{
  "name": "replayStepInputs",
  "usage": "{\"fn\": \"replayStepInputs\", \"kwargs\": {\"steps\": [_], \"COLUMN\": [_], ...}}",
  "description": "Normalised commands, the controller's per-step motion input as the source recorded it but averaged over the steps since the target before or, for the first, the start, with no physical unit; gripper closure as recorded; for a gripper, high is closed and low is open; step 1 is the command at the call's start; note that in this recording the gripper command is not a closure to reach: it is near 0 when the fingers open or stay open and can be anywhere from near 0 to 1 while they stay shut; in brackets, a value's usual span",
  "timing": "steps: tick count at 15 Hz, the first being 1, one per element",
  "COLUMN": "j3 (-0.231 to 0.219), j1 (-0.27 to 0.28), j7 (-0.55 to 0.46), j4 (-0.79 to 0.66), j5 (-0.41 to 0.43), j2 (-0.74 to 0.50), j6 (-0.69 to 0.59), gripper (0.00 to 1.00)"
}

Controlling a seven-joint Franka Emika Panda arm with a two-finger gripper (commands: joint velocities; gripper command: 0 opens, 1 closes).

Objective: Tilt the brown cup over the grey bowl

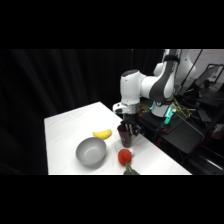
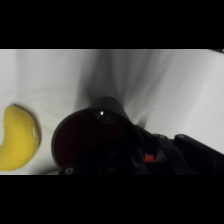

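the brown cup [image 1: 125, 135] is a small dark maroon tumbler, plain and handleless, standing roughly upright near the white table's right edge — its open mouth faces up. in the wrist view the brown cup [image 2: 95, 137] shows as a dark round rim with a shadowed inside; what it holds cannot be told. the grey bowl [image 1: 91, 151] sits upright just to the cup's left and nearer the camera — round, shallow, matte, apart from the cup.
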Motion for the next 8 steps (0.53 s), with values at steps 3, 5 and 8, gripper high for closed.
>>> {"fn": "replayStepInputs", "kwargs": {"steps": [3,5,8], "j3": [-0.075,-0.017,-0.047], "j1": [-0.028,-0.047,-0.055], "j7": [0.43,0.2,-0.05], "j4": [0.09,0.33,0.53], "j5": [-0.509,-0.249,-0.02], "j2": [-0.55,-0.58,-0.26], "j6": [-0.57,-0.93,-0.81], "gripper": [0.11,0.12,0.12]}}
